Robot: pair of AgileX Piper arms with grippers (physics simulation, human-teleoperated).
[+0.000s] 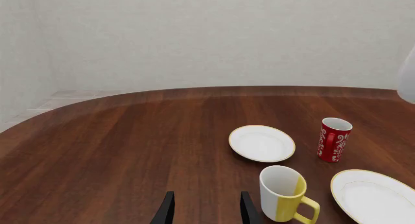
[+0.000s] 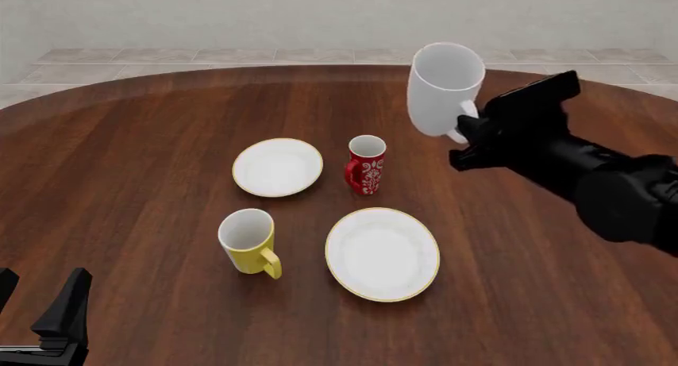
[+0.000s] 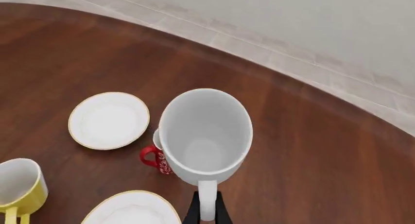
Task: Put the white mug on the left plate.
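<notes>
The white mug [image 2: 443, 88] hangs in the air above the table, tilted, to the right of and beyond the red mug. My right gripper [image 2: 464, 129] is shut on its handle; in the right wrist view the mug [image 3: 204, 136] opens toward the camera and the gripper [image 3: 206, 212] pinches the handle. The left plate [image 2: 278, 167], small with a gold rim, lies flat to the left of the red mug, also seen as the left plate [image 1: 261, 143] and the left plate [image 3: 109, 120]. My left gripper [image 2: 37, 310] stands open at the near left, empty; its fingertips [image 1: 167, 209] show in the left wrist view.
A red patterned mug [image 2: 367, 165] stands right of the small plate. A yellow mug [image 2: 249, 240] sits nearer, and a larger gold-rimmed plate [image 2: 383, 253] lies to its right. The round wooden table's far edge [image 2: 317, 71] curves behind them.
</notes>
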